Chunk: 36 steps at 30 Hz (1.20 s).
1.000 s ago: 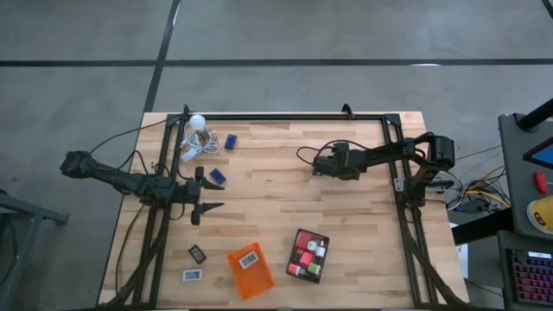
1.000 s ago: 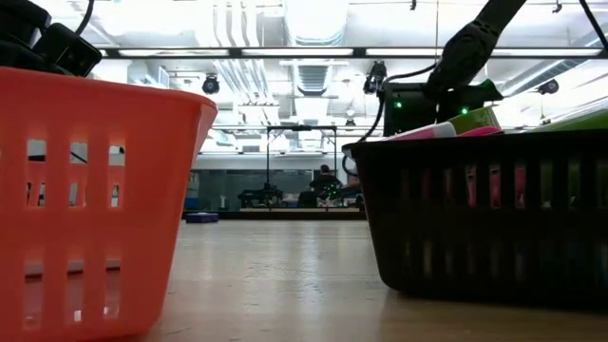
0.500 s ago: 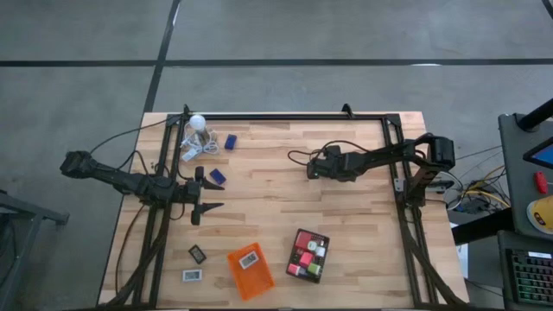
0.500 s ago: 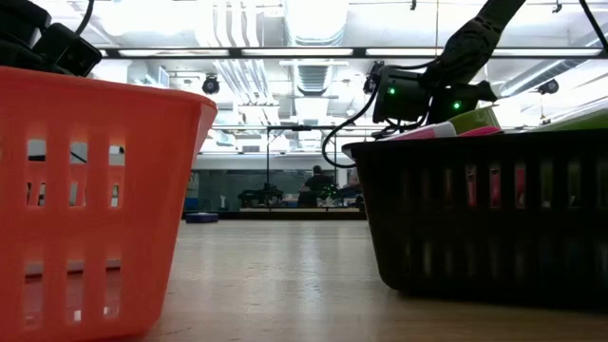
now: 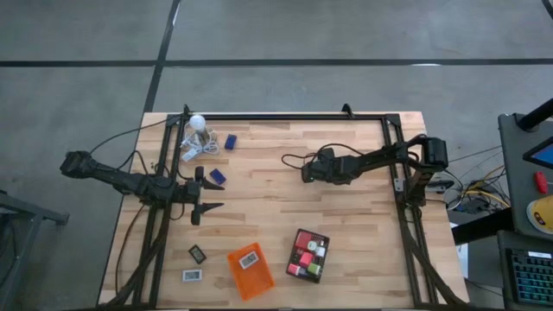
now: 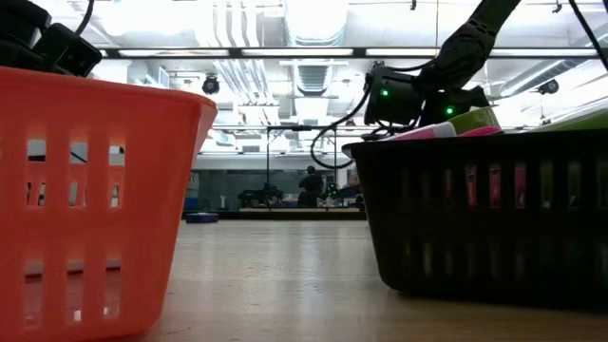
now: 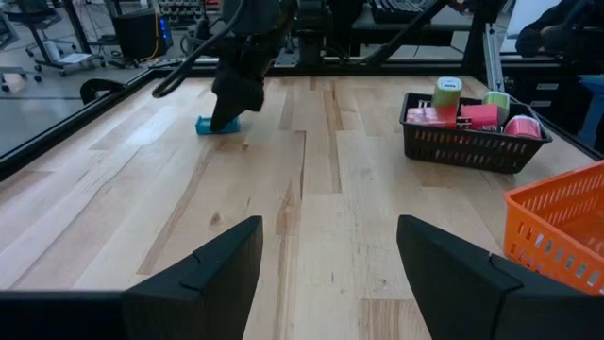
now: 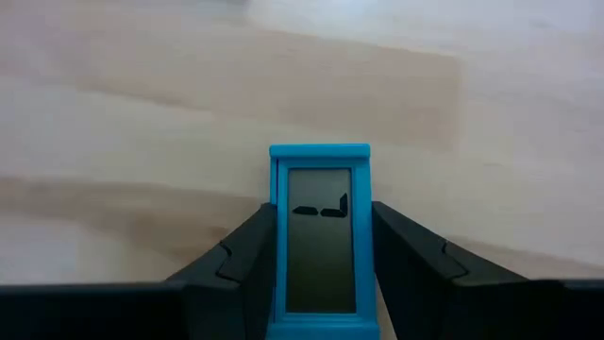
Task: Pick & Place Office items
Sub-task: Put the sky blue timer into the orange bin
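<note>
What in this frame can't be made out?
- Low view: the black tray wall hides most of its contents; the orange tray hides its own.
- High view: labels on the small rectangles are too small.
- Right wrist view: the blue item's lower end is cut off; the right gripper grips it.

The right claw (image 5: 304, 172), gripping a blue-framed item (image 8: 319, 236), has slid leftward across the table (image 5: 276, 216).
</note>
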Each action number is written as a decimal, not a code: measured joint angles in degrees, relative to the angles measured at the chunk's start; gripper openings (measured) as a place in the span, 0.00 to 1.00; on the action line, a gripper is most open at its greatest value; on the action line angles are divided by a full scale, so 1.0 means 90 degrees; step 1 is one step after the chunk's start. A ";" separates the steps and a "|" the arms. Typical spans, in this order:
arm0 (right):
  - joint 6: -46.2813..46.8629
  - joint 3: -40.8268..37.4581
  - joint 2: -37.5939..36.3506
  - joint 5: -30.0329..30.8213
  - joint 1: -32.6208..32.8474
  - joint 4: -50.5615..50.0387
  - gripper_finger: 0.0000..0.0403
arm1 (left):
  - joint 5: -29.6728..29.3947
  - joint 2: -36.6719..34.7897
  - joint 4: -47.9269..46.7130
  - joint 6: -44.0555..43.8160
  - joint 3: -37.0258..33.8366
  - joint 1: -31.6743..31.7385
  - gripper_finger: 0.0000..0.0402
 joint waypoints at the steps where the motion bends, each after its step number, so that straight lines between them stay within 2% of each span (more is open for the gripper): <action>1: -0.0113 0.0044 0.0018 -0.0016 0.0031 0.0027 0.36 | 0.0000 0.0001 0.0002 0.0000 0.0000 0.0002 0.63; 17: -0.2278 0.1262 0.0707 -0.1166 0.0530 0.0253 0.36 | 0.0001 0.0040 0.0001 0.0001 0.0000 0.0002 0.63; 26: -0.3724 0.2342 0.1497 -0.1320 0.0914 0.0502 0.36 | 0.0032 0.0085 0.0006 0.0001 0.0000 0.0002 0.63; 31: -0.4429 0.2799 0.1651 -0.1366 0.1118 0.0474 0.36 | 0.0036 0.0106 -0.0004 0.0002 0.0000 0.0002 0.63; 36: -0.5075 0.3055 0.1657 -0.2027 0.1257 0.0488 0.36 | 0.0041 0.0119 -0.0003 0.0001 0.0000 0.0000 0.63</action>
